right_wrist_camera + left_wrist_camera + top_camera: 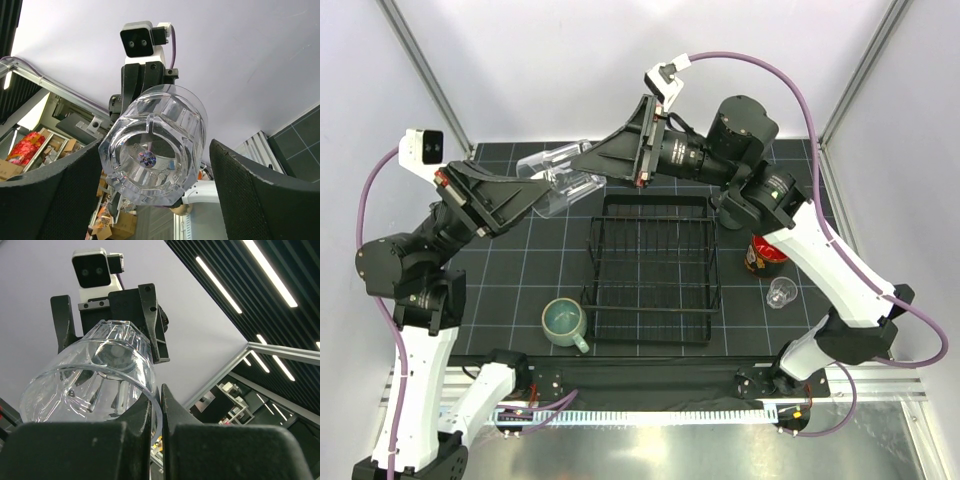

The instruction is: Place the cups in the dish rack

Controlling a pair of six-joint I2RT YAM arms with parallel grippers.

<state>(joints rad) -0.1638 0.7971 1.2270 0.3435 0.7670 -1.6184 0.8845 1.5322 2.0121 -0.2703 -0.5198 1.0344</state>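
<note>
A clear glass (560, 176) hangs on its side in the air left of the dish rack (651, 270), a black wire rack. My left gripper (542, 192) is shut on the glass's rim (150, 400), one finger inside and one outside. My right gripper (584, 165) is open round the glass's thick base (150, 155), a finger (250, 200) on each side and a narrow gap on the right. A speckled pale-green mug (563, 323) sits left of the rack's front. On the rack's right stand a dark cup with a red inside (763, 252) and a second small clear glass (781, 292).
The black gridded mat (510, 275) covers the table under everything. Metal frame posts (430, 80) rise at the back corners. Both arms reach over the mat's back left part, above table height.
</note>
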